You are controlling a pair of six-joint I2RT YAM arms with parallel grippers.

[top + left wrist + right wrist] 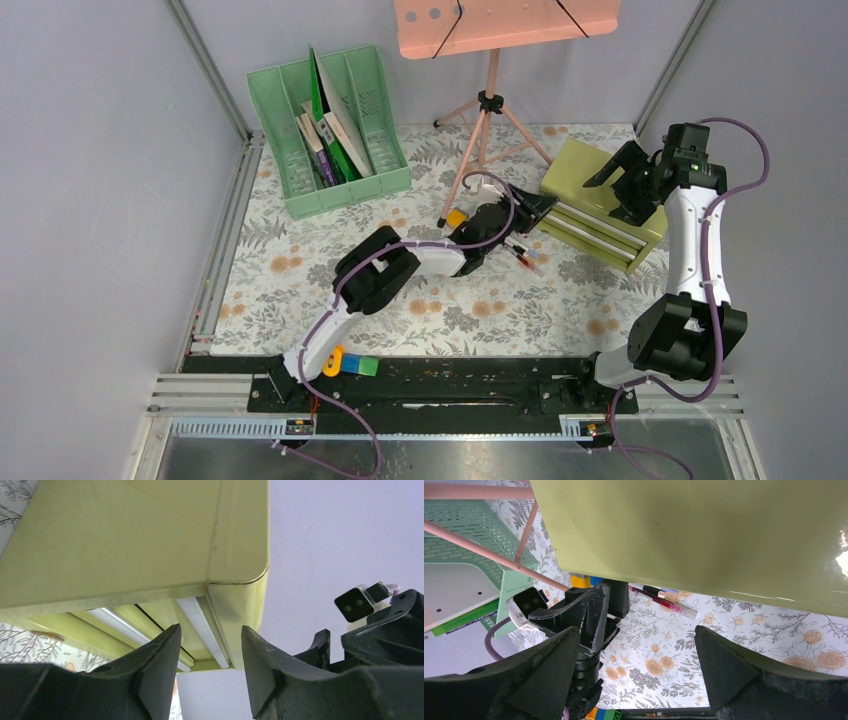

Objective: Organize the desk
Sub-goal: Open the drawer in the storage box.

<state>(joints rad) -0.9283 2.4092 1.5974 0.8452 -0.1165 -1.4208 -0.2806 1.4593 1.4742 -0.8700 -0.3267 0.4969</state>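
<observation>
Left pincer (210,630): released; its dark fingers (155,665) stand apart with open space between them and nothing clamped. The tips sit just short of the drawer box's front corner.
Right pincer (636,630): released and spread wide, nothing between its fingers. It hangs at the far side of the drawer box, looking across it toward the left pincer.
Drawer box (583,165): olive-green metal with pale drawer fronts stepped out toward the left pincer. It is directly ahead of the left pincer and close in front of the right pincer.
Pens (525,255): small cluster, red and dark, lying flat just beside and below the left pincer. Contact with the box cannot be told.
Yellow block (456,217): behind the left pincer, beside its wrist.
Desk (300,270): fern-and-flower cloth framed by aluminium rails. It lies under both pincers and spreads widest behind the left pincer.
File rack (330,130): mint green, slotted, holding tilted books. It is well apart from both pincers, beyond the left pincer's rear.
Music stand (490,100): pink tripod between the rack and the left pincer, one foot near that pincer's wrist.
Coloured blocks (352,366): yellow, blue and green, at the left arm's base, well behind the left pincer.
</observation>
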